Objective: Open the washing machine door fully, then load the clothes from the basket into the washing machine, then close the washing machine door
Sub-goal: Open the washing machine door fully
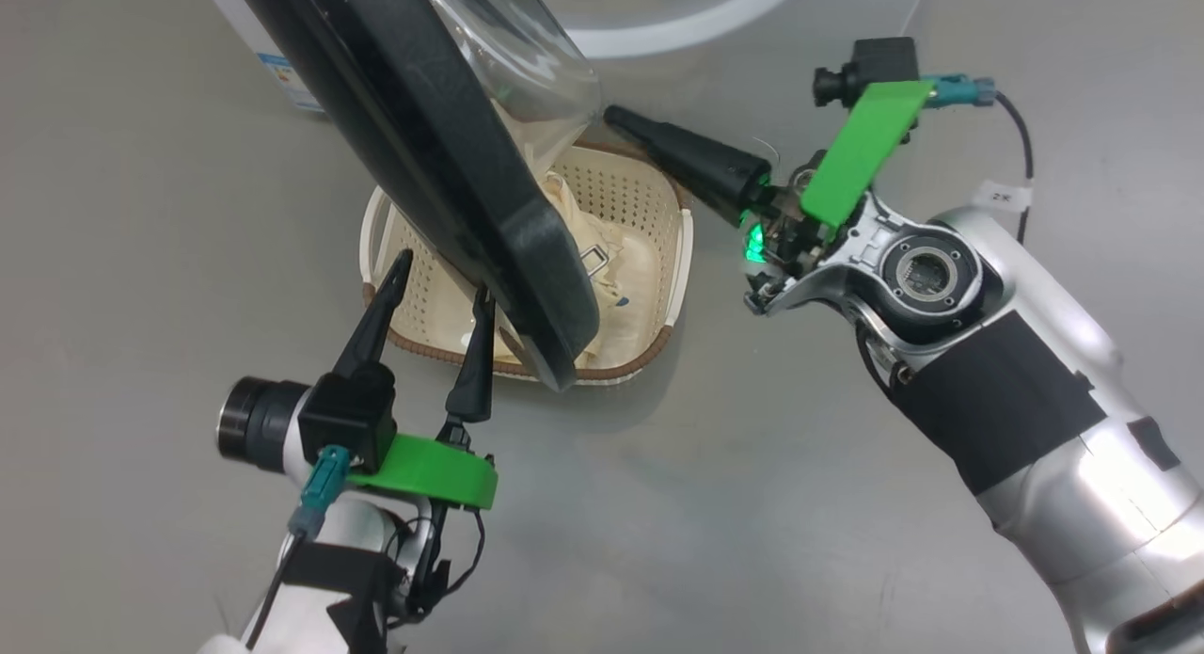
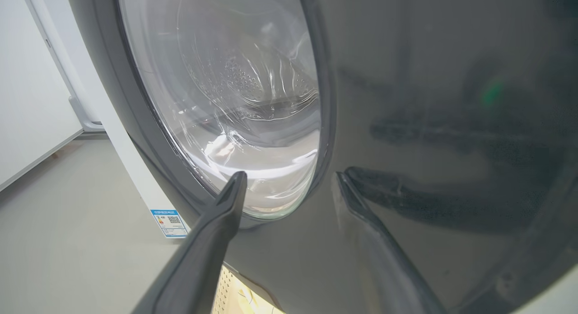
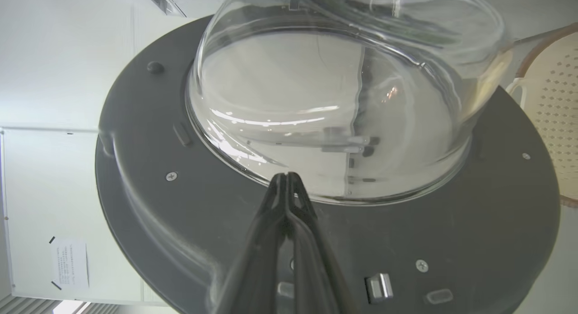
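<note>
The washing machine door point(image 1: 451, 174) stands ajar, edge-on above the basket point(image 1: 679, 259). Cream clothes point(image 1: 616, 259) lie in the basket, partly hidden by the door. My left gripper point(image 1: 442, 282) is open in front of the door's glossy black outer face point(image 2: 429, 101), its right finger point(image 2: 361, 205) close against the rim. My right gripper point(image 1: 616, 118) is shut and empty. Its tip point(image 3: 286, 176) points at the base of the glass bowl point(image 3: 343, 101) on the door's grey inner side; I cannot tell if it touches. The white washing machine point(image 2: 122, 156) carries a blue label point(image 2: 169, 222).
Grey floor point(image 1: 752, 503) surrounds the basket. A white wall point(image 2: 27, 101) stands left of the machine. The door's metal latch point(image 3: 378, 284) sits on its inner rim near my right fingers. The basket's perforated side point(image 3: 557, 110) shows beside the door.
</note>
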Controlling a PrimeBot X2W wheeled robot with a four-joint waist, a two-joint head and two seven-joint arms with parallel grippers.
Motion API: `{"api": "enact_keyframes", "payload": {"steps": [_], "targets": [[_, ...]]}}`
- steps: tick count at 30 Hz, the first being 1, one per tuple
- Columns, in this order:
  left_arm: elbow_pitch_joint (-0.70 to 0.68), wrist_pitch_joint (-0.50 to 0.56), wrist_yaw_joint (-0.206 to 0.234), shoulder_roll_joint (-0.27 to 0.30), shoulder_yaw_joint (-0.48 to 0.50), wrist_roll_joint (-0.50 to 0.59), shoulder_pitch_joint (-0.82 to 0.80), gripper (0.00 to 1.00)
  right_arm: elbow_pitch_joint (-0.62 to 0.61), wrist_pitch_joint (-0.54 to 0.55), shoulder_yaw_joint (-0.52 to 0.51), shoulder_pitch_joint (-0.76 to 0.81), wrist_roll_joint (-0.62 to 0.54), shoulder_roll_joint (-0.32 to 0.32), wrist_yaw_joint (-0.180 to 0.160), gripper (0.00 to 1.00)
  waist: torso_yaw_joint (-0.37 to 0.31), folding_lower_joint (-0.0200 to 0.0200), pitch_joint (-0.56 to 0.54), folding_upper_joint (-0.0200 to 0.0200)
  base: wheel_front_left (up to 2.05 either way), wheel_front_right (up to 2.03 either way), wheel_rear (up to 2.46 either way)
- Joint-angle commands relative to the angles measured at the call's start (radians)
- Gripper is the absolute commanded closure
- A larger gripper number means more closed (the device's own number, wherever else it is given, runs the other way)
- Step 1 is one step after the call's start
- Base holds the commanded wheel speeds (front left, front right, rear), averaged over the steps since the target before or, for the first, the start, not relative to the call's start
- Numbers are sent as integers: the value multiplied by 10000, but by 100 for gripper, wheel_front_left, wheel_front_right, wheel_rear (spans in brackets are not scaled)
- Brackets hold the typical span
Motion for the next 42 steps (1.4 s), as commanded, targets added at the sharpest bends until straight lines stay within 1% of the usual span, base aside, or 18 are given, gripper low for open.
{"api": "enact_keyframes", "payload": {"steps": [1,2,8,10,11,12,16,19,21,23,25,26,27,28,32,35,37,42], "targets": [[-267,-69,-2,139,366,61,42,0,-287,-285,-169,189,43,61,-27,100,-21,0,-30,0,0,0,0],[-228,-69,2,139,398,68,76,0,-268,-1006,-448,298,-98,-131,-27,100,-64,0,-98,0,0,0,0],[-131,-69,2,162,548,96,235,0,-486,-3317,-1200,915,-998,-824,-27,100,-212,0,-373,0,0,0,0],[-101,-69,1,169,594,99,296,0,-538,-4099,-1341,1213,-1574,-1196,-27,47,-262,0,-478,0,0,0,0],[-87,-69,2,175,618,102,324,0,-516,-4501,-1375,1362,-1919,-1367,-27,8,-294,0,-529,0,0,0,0],[-71,-69,1,180,643,101,356,0,-508,-4828,-1409,1528,-2166,-1483,-27,0,-325,0,-591,0,0,0,0],[9,-69,1,223,751,97,506,0,-200,-6124,-1504,2105,-3479,-1942,-27,0,-490,0,-852,0,0,0,0],[68,-69,-12,257,810,92,634,0,270,-6581,-1658,2434,-4924,-2167,-27,0,-617,0,-1052,0,0,0,0],[104,-69,-16,276,853,83,725,0,624,-6691,-2016,2621,-6235,-2249,-27,0,-705,0,-1190,0,0,0,0],[121,-69,-13,299,906,71,821,0,784,-6712,-2985,2792,-8105,-2214,-27,0,-797,0,-1298,0,0,0,0],[146,-69,-7,311,957,59,904,0,668,-6716,-4108,3160,-10376,-1968,-27,0,-864,0,-1423,0,0,0,0],[161,-69,-4,313,981,49,943,0,521,-6717,-4599,3434,-11185,-1644,-27,0,-889,0,-1471,0,0,0,0],[177,-69,-1,316,1006,38,975,0,362,-6718,-5002,3726,-11822,-1304,-27,0,-915,0,-1524,0,0,0,0],[177,-69,-1,316,1006,38,975,0,362,-6718,-5002,3726,-11822,-1304,-27,0,-915,0,-1524,0,0,0,0],[241,-69,13,343,1113,5,1140,0,-413,-6720,-6160,4757,-14259,-392,-27,0,-1051,0,-1746,0,0,0,0],[283,-69,22,365,1179,-15,1289,0,-953,-6720,-6685,5475,-15417,59,-27,0,-1138,0,-1893,0,0,0,0],[300,-69,22,374,1215,-29,1371,0,-1266,-6720,-6934,5926,-15933,249,-27,0,-1178,0,-1981,0,0,0,0],[331,-69,27,399,1305,-63,1578,0,-1918,-6705,-7041,6992,-16891,505,-27,0,-1284,0,-2200,0,0,0,0]]}}
